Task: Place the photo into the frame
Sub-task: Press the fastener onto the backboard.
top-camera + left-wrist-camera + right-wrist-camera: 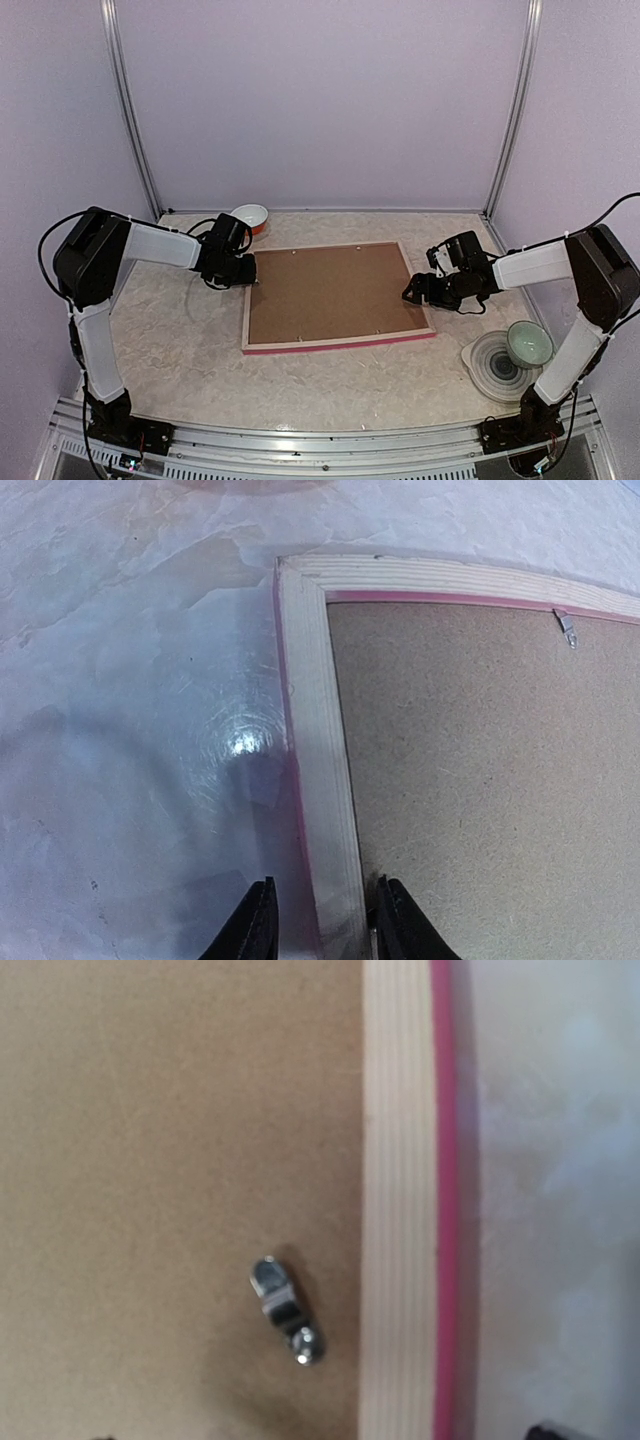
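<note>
One large thin rectangular picture frame (340, 343), pale wood on the back with a bright pink outer edge, lies face down at table centre. A plain brown backing board (335, 290) fills its opening. A small metal turn clip (282, 1308) sits on the board just inside the 3 o'clock rail.

The sunset photo is not in view anywhere. Cannot tell whether it lies under the board.

Left gripper (325, 885) is at the 9 o'clock rail, fingers part-way apart, one on each side of the wood. A sliver of table shows between the outer finger and the pink edge, so I judge it astride, not clamped. Right gripper (412, 292) is low over the 3 o'clock rail, fingers spread wide, holding nothing.

Risks:
- A lift by the left rail alone, on a loose pinch, could let the frame swing or slip out.
- Prying the board with the clips unturned would jam it or drag the whole frame.
- A sideways nudge on the smooth marbled tabletop (180, 340) could skate the frame off square.

Around:
- A small red bowl with a white inside (250, 215) sits at 11 o'clock, close behind the left wrist and nearest to being knocked.
- A pale green bowl (528, 343) rests on a clear ringed glass plate (490, 365) at 4 o'clock, beside the right forearm.

Nothing lies on the board itself.
</note>
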